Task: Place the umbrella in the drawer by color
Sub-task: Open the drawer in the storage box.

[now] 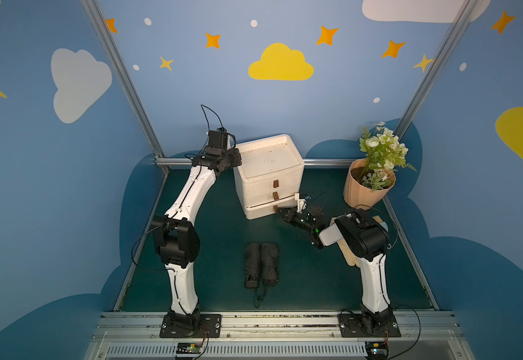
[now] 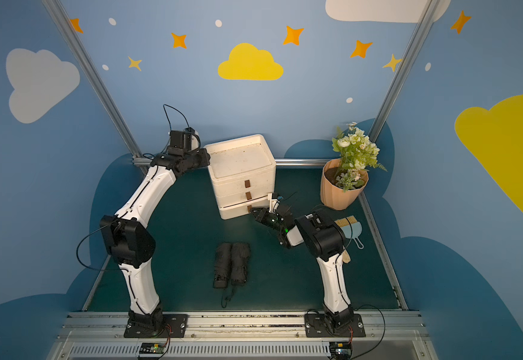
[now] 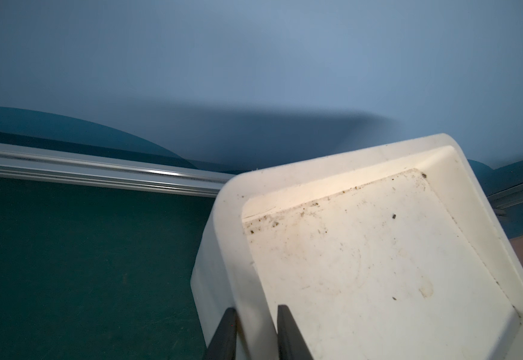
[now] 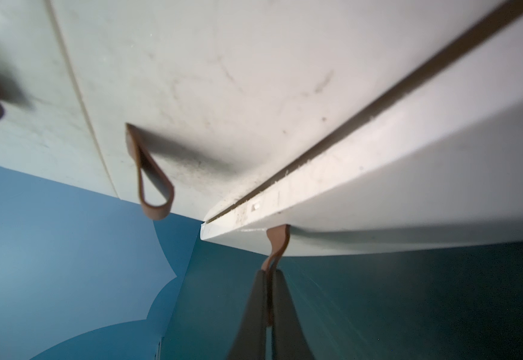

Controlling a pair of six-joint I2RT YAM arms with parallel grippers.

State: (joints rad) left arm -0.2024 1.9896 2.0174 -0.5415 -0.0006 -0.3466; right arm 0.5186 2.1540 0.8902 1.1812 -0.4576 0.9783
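Two black folded umbrellas (image 1: 252,265) (image 2: 240,263) lie side by side on the green mat, in front of a white drawer unit (image 1: 268,162) (image 2: 241,159) with three drawers and brown strap pulls. My right gripper (image 4: 269,271) (image 1: 277,211) is shut on the bottom drawer's brown pull (image 4: 277,241). A dark gap shows above that bottom drawer (image 4: 410,199). My left gripper (image 3: 257,308) is shut on the unit's top rim (image 3: 254,318) at its back left corner, one finger outside the wall and one inside the recessed top.
A tan pot of white flowers (image 1: 368,190) stands at the back right. A light blue dustpan with a brush (image 2: 352,229) and a cream-coloured thing (image 1: 349,257) lie by the right arm. Aluminium rails (image 1: 410,258) edge the mat.
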